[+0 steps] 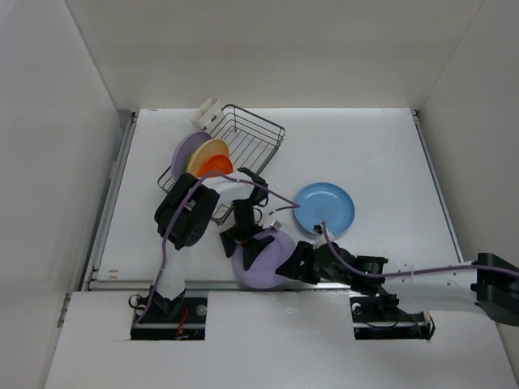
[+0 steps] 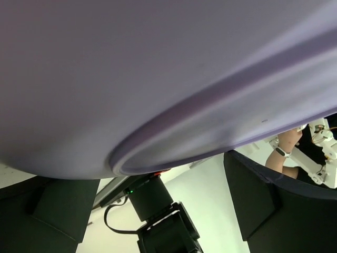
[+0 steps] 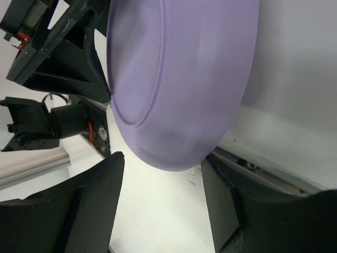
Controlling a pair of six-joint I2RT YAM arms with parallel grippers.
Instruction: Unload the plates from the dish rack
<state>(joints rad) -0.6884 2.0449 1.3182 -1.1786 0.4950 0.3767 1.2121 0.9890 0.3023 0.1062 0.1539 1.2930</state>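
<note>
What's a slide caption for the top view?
Left hand and right hand flank a lavender plate; a blue plate lies on the table, three plates stand in the dish rack.

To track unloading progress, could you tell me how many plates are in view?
5. In the dish rack: lavender plate, tan plate, red-orange plate. On the table: blue plate. Near the front edge: second lavender plate. The left arm may hide more.

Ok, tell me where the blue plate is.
Top view: the blue plate lies flat on the table, right of the dish rack, just beyond the right hand.
</note>
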